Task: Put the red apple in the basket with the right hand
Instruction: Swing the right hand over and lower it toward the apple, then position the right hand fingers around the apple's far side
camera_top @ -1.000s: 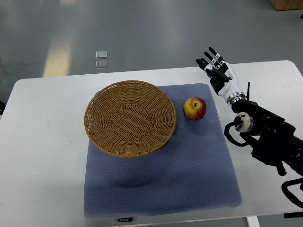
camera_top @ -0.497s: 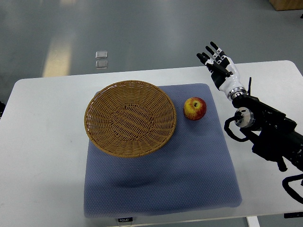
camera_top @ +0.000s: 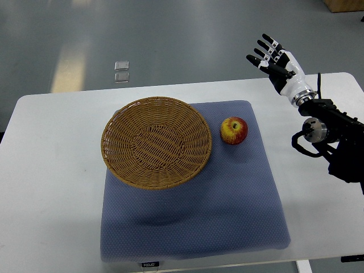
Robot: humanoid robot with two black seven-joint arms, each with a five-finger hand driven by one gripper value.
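- Top view: the red apple (camera_top: pixel 234 130) sat on the blue mat (camera_top: pixel 227 199), just right of the basket (camera_top: pixel 156 141).
- Right hand (camera_top: pixel 278 62) hovered up right of the apple, fingers spread, holding nothing.

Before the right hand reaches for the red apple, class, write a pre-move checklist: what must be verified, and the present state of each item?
1. Red apple free to grasp, resting on the blue mat: ok.
2. Right hand empty, fingers spread: ok.
3. Right hand near the apple: not ok; it hovers at the table's far right edge, well apart from the fruit.
4. Wicker basket empty and upright, ready to receive: ok.
5. Nothing lying between apple and basket: ok; the apple sits just right of the rim.
6. Left arm out of the way: ok; it is not in view.
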